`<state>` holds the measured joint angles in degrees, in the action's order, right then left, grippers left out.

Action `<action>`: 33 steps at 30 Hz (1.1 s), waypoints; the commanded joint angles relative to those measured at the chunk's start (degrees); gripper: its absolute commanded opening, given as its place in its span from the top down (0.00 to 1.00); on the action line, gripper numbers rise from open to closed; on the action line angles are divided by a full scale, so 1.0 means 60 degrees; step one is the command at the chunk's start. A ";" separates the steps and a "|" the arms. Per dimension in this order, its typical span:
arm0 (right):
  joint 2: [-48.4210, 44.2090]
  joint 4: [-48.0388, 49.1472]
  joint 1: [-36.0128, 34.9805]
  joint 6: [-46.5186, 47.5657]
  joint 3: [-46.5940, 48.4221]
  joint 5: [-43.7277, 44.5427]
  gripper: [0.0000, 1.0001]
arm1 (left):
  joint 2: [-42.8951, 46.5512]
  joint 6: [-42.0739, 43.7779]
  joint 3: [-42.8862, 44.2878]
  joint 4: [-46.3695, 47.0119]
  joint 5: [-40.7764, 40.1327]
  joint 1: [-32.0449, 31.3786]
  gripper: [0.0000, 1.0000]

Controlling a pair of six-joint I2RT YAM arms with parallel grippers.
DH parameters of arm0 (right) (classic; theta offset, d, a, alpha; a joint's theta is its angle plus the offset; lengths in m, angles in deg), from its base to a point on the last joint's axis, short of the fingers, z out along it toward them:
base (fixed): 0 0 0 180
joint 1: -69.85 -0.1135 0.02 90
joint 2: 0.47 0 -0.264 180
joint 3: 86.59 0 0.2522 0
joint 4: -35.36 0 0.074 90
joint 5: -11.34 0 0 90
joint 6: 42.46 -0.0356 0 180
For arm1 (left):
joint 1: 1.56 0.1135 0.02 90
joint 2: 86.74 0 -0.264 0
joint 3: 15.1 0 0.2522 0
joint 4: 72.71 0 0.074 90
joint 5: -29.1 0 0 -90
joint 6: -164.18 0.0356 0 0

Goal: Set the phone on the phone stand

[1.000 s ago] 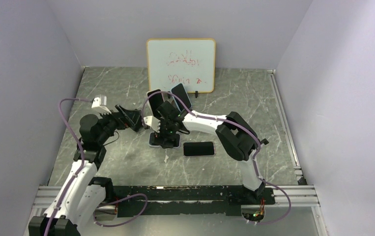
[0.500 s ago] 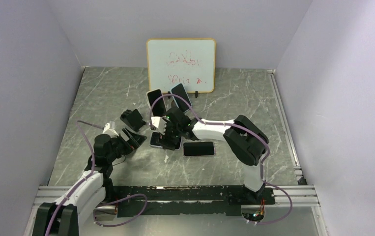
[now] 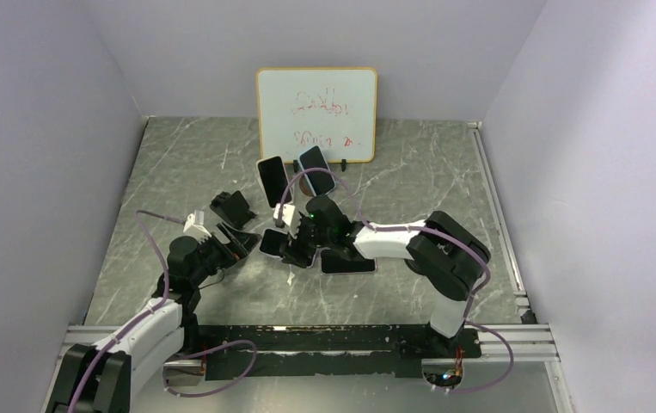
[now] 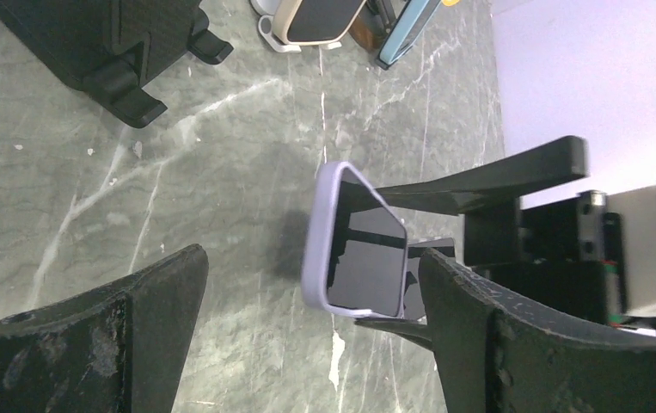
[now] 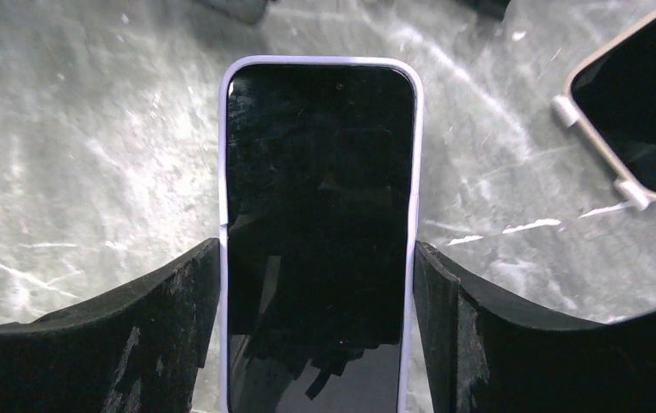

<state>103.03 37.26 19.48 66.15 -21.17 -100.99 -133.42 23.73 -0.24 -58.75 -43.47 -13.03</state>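
Observation:
A phone (image 5: 320, 215) in a lavender case, dark screen up, sits between the fingers of my right gripper (image 5: 315, 249), which is shut on its long edges. In the top view the phone (image 3: 274, 242) is tilted up off the table at the centre, under the right gripper (image 3: 294, 249). The left wrist view shows the phone (image 4: 354, 249) raised above its shadow. An empty black phone stand (image 3: 231, 209) stands just to the left and behind; it is also at the upper left of the left wrist view (image 4: 113, 52). My left gripper (image 3: 236, 243) is open and empty, between stand and phone.
Two more phones lean on stands (image 3: 270, 179) (image 3: 317, 169) behind the centre. Another dark phone (image 3: 347, 261) lies flat beside the right gripper. A whiteboard (image 3: 316, 114) stands against the back wall. Grey walls close in both sides.
The right gripper closed on the lavender phone and tipped it up off the table. The left arm came down and toward the front, away from the black stand.

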 commanded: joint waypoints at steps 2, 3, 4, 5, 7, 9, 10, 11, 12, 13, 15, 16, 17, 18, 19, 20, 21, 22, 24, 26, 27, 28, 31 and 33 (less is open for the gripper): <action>-0.1019 0.1696 -0.0031 -0.0385 -0.0111 -0.0443 0.48 | -0.0048 -0.0115 -0.0081 0.0547 -0.0594 -0.0259 0.04; -0.1088 0.1717 -0.0023 -0.0409 -0.0106 -0.0467 0.48 | -0.0088 -0.0147 -0.0100 0.0661 -0.0602 -0.0285 0.04; -0.1137 0.1736 -0.0015 -0.0453 -0.0089 -0.0501 0.48 | -0.0105 -0.0229 -0.0128 0.0815 -0.0631 -0.0330 0.04; -0.1150 0.1760 -0.0013 -0.0495 -0.0074 -0.0558 0.48 | -0.0135 -0.0289 -0.0149 0.0990 -0.0634 -0.0382 0.05; -0.1168 0.1888 -0.0026 -0.0586 -0.0055 -0.0603 0.48 | -0.0252 -0.0374 -0.0156 0.1313 -0.0685 -0.0509 0.05; -0.1131 0.1998 -0.0025 -0.0650 -0.0023 -0.0646 0.48 | -0.0395 -0.0453 -0.0165 0.1631 -0.0672 -0.0650 0.07; -0.1104 0.1992 -0.0031 -0.0675 0.0018 -0.0670 0.47 | -0.0452 -0.0510 -0.0160 0.1881 -0.0658 -0.0709 0.10; -0.1056 0.1972 -0.0034 -0.0684 0.0062 -0.0687 0.47 | -0.0488 -0.0577 -0.0164 0.2051 -0.0658 -0.0759 0.12; -0.1023 0.1954 -0.0042 -0.0685 0.0099 -0.0710 0.47 | -0.0474 -0.0659 -0.0163 0.2201 -0.0678 -0.0792 0.15; -0.1000 0.1936 -0.0042 -0.0685 0.0129 -0.0713 0.47 | -0.0432 -0.0726 -0.0273 0.2311 -0.0700 -0.0822 0.17; -0.0959 0.1897 -0.0043 -0.0667 0.0170 -0.0760 0.46 | -0.0244 -0.0812 -0.0440 0.2381 -0.0801 -0.0864 0.25; -0.0961 0.1877 -0.0046 -0.0657 0.0178 -0.0762 0.46 | -0.0101 -0.0802 -0.0439 0.2326 -0.0857 -0.0864 0.29; -0.0941 0.1862 -0.0036 -0.0645 0.0186 -0.0772 0.46 | 0.0038 -0.0760 -0.0447 0.2250 -0.0913 -0.0879 0.33; -0.0946 0.1838 -0.0044 -0.0630 0.0193 -0.0777 0.46 | 0.0205 -0.0698 -0.0448 0.2143 -0.0953 -0.0884 0.37; -0.0956 0.1830 -0.0043 -0.0614 0.0181 -0.0782 0.46 | 0.0363 -0.0634 -0.0427 0.2014 -0.1000 -0.0887 0.40; -0.0950 0.1841 -0.0039 -0.0599 0.0170 -0.0777 0.46 | 0.0491 -0.0562 -0.0408 0.1888 -0.1021 -0.0887 0.44; -0.0947 0.1836 -0.0042 -0.0577 0.0165 -0.0763 0.46 | 0.0584 -0.0512 -0.0380 0.1798 -0.1036 -0.0887 0.48; -0.0947 0.1822 -0.0043 -0.0571 0.0172 -0.0749 0.46 | 0.0625 -0.0488 -0.0375 0.1777 -0.1020 -0.0887 0.52; -0.0932 0.1839 -0.0043 -0.0568 0.0179 -0.0759 0.46 | 0.0592 -0.0482 -0.0380 0.1885 -0.0943 -0.0900 0.56; -0.0932 0.1845 -0.0047 -0.0568 0.0204 -0.0773 0.46 | 0.0408 -0.0522 -0.0424 0.2124 -0.0845 -0.0901 0.56; -0.0925 0.1843 -0.0043 -0.0568 0.0219 -0.0765 0.46 | 0.0268 -0.0551 -0.0439 0.2277 -0.0776 -0.0902 0.56; -0.0945 0.1843 -0.0045 -0.0560 0.0236 -0.0764 0.46 | 0.0135 -0.0579 -0.0439 0.2434 -0.0687 -0.0902 0.56; -0.0978 0.1856 -0.0039 -0.0553 0.0252 -0.0727 0.46 | -0.0283 -0.0635 -0.0476 0.2888 -0.0551 -0.0927 0.56; -0.1004 0.1885 -0.0043 -0.0553 0.0252 -0.0722 0.46 | -0.0383 -0.0629 -0.0477 0.2990 -0.0533 -0.0966 0.56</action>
<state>97.83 44.38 19.38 62.56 -21.83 -104.81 -134.49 19.90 -0.92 -46.11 -47.71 -18.14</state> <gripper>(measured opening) 0.761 0.438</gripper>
